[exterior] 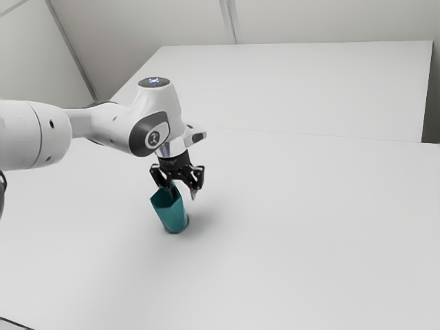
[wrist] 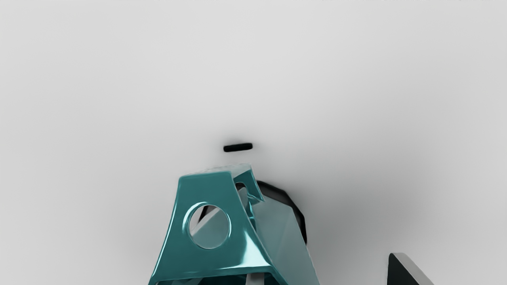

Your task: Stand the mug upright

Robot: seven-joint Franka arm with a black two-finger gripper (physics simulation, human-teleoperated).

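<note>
Mug (exterior: pixel 174 216), long axis aslant, mouth upward toward the exterior view's left, pincer (exterior: pixel 183 194) spread.

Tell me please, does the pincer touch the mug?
Cannot tell: in the exterior view, the pincer overlaps the mug, but any contact is hidden.

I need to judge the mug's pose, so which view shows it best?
The exterior view: the mug appears there from mouth to base. The wrist view shows its teal surface and round hole closely.
</note>
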